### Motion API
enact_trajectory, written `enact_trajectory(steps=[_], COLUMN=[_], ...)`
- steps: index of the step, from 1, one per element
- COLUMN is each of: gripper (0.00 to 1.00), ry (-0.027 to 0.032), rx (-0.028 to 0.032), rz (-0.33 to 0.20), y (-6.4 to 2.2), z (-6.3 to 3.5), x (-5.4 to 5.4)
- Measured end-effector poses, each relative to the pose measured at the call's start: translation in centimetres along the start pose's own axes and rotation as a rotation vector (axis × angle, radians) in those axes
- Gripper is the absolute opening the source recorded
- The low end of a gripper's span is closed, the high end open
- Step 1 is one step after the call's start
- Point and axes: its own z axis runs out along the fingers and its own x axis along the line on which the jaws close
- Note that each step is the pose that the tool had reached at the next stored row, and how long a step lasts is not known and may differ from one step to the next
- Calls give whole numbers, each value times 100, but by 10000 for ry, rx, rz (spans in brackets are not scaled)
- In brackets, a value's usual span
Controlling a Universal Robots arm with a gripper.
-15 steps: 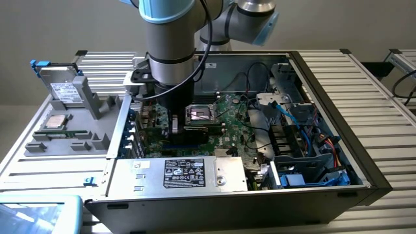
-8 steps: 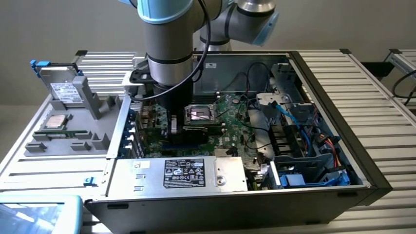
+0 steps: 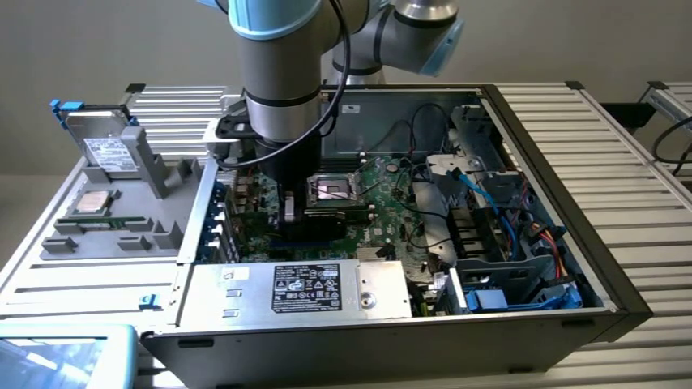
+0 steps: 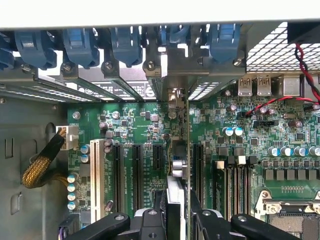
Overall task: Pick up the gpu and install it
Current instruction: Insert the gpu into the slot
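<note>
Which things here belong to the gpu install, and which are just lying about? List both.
Job in hand:
- gpu, seen edge-on, gripped
- gripper, closed on it
- expansion slots on the motherboard, alongside the card
- open computer case

Lying about:
- silver drive with white label
- processor chip
- grey tray holding both, beside the case

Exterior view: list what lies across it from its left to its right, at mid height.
silver drive → gripper holding the gpu → processor socket → blue cable → ribbed table
</note>
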Motion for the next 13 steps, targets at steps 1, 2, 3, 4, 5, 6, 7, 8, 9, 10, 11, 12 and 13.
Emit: enact_trajectory(steps=[1, 2, 3, 4, 5, 6, 7, 8, 9, 10, 11, 12, 13], gripper=[28, 28, 28, 28, 28, 28, 28, 28, 28, 28, 28, 28, 28], ry=[0, -1, 0, -1, -1, 0, 0, -3, -6, -5, -5, -3, 0], rx=[0, 0, 0, 1, 1, 1, 1, 3, 5, 5, 5, 4, 3], rz=[0, 1, 2, 2, 1, -1, -10, -29, -47, -55, -57, -58, -59], y=[-3, -5, -5, -5, -5, -6, -6, -7, -7, -7, -7, -6, -6], z=[1, 1, 1, 1, 1, 1, 2, 3, 4, 4, 4, 4, 3], x=[0, 0, 0, 0, 0, 0, 0, 4, 9, 10, 10, 10, 11])
